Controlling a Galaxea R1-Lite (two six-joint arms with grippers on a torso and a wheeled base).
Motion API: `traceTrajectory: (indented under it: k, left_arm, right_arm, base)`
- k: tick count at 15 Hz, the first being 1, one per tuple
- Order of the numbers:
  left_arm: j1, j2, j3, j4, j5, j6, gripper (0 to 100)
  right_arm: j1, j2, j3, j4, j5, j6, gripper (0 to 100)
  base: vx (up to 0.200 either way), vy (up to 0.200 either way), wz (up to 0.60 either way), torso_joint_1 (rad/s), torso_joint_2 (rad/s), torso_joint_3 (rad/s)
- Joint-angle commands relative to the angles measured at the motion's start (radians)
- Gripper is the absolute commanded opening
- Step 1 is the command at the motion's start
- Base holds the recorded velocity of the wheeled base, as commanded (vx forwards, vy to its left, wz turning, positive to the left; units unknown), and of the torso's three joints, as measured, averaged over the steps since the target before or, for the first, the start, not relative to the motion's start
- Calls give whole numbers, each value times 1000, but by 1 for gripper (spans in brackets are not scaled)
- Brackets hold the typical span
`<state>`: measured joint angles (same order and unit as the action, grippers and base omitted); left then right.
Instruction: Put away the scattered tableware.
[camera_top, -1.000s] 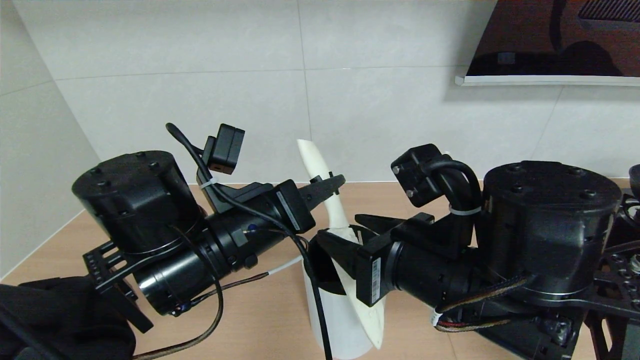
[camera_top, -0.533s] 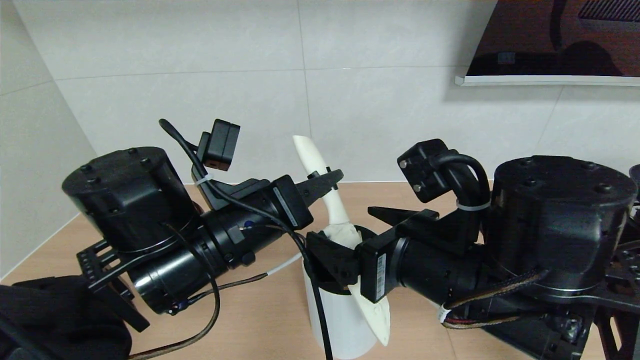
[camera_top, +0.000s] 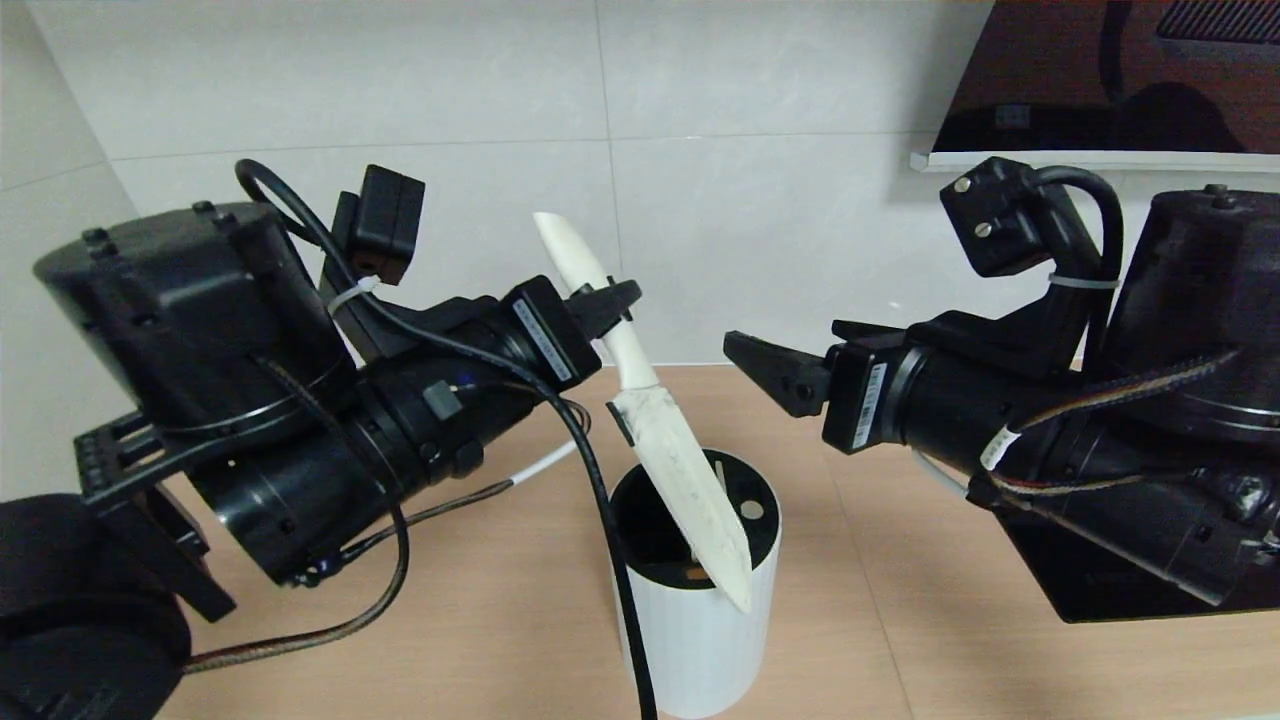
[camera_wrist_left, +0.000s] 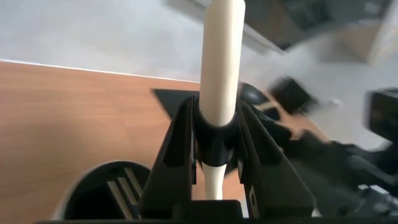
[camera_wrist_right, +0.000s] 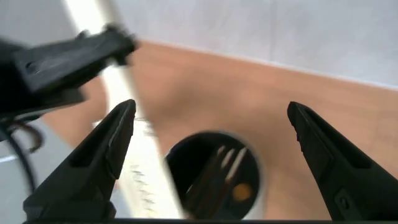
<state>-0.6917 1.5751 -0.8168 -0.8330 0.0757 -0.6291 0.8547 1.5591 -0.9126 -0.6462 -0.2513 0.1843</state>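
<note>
Holding white ceramic knife (camera_top: 680, 470) by handle: left gripper (camera_top: 610, 300) pinching, blade slanted tip-down above white cylindrical black-lined utensil holder (camera_top: 700, 640), seemingly for insertion. Right gripper (camera_wrist_right: 211, 111) spread, empty, nearby.

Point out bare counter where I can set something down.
Bare counter lies between the white holder and the dark slab, and left of the holder toward the tiled wall. Crowded: over the holder, where the knife in the left pincer hangs facing the open right pincer.
</note>
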Motion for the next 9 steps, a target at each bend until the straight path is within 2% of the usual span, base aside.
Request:
traceTrajectory:
  k: [1, 3, 4, 5, 7, 8, 9]
  left_arm:
    - [-2, -33, -91, 103, 81, 5, 0]
    - [-3, -35, -140, 180, 159, 26, 0]
    - [-9, -35, -153, 206, 222, 75, 0]
    - [-29, -26, -159, 222, 314, 132, 0]
    - [-60, -10, -157, 218, 452, 241, 0]
    - [-71, -4, -157, 218, 499, 276, 0]
    - [-100, 19, -162, 213, 598, 327, 0]
  right_arm:
    - [-22, -16, -8, 0, 0, 0, 100]
    - [-32, -14, -5, 0, 0, 0, 100]
    - [-32, -16, -2, 0, -2, 0, 100]
    - [-34, -14, -2, 2, -2, 0, 100]
    - [-34, -14, -2, 0, -2, 0, 100]
    - [-34, -14, -2, 2, -2, 0, 100]
    - [-34, -14, 3, 2, -2, 0, 100]
  base:
    - [0, 0, 0, 0, 0, 0]
    - [0, 0, 0, 0, 0, 0]
    - [0, 0, 0, 0, 0, 0]
    - [0, 0, 0, 0, 0, 0]
    - [0, 0, 0, 0, 0, 0]
    - [0, 0, 0, 0, 0, 0]
    - [0, 0, 0, 0, 0, 0]
